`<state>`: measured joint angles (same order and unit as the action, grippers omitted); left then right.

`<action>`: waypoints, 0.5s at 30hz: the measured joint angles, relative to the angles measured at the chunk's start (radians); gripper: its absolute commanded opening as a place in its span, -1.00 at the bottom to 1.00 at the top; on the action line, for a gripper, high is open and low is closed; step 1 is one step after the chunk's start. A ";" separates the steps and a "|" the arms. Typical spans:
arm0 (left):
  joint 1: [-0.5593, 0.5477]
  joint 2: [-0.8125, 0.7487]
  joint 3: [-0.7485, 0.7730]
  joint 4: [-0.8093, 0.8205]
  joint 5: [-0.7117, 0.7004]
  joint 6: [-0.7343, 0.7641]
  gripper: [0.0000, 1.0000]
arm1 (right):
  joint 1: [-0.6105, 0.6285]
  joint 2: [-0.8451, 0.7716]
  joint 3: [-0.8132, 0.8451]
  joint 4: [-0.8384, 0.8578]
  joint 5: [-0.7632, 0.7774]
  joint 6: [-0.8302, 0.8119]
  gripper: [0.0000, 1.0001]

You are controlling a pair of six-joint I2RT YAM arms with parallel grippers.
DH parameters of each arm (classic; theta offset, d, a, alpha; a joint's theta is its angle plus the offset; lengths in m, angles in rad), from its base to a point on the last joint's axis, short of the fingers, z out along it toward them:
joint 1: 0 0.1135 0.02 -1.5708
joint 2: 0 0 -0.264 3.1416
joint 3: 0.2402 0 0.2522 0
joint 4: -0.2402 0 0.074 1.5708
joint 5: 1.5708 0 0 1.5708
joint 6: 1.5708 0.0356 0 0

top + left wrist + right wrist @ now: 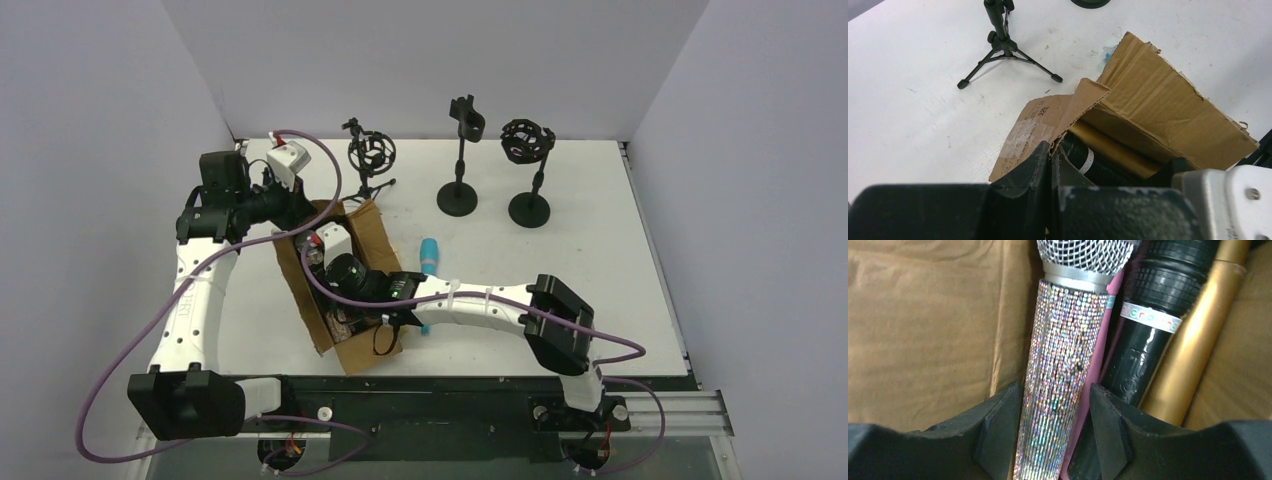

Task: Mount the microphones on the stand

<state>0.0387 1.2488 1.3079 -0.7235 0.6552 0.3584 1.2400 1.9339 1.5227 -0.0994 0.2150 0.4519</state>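
Several microphones lie in a cardboard box (360,235). In the right wrist view a glittery mic (1063,355) with a silver mesh head lies beside a pink mic (1098,375), a black mic (1148,335) and a golden-brown mic (1198,340). My right gripper (1055,410) is down in the box (335,285), open, with its fingers either side of the glittery mic's handle. My left gripper (1052,150) is shut on the edge of a box flap (1058,110) at the box's far left (300,208). A teal mic (430,255) lies on the table right of the box.
Three black stands are at the back: a tripod with a shock mount (372,155), a clip stand on a round base (460,150), and a shock mount on a round base (528,170). The tripod's legs (1003,55) are just beyond the box. White walls enclose the table.
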 measured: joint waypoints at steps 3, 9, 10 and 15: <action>0.000 -0.004 0.000 -0.004 -0.001 -0.002 -1.00 | -0.016 0.029 0.035 -0.016 -0.022 0.013 0.00; 0.001 -0.005 0.002 -0.009 -0.001 -0.003 -1.00 | -0.028 0.062 0.068 -0.022 -0.053 0.039 -0.21; 0.001 -0.005 0.002 -0.010 -0.001 -0.003 -1.00 | -0.029 0.065 0.071 -0.025 -0.056 0.039 -0.36; 0.002 -0.008 0.006 -0.019 -0.012 0.012 -1.00 | -0.030 0.067 0.072 -0.022 -0.065 0.059 -0.73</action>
<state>0.0410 1.2407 1.3136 -0.7425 0.6430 0.3702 1.2102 2.0010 1.5948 -0.1211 0.1501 0.5110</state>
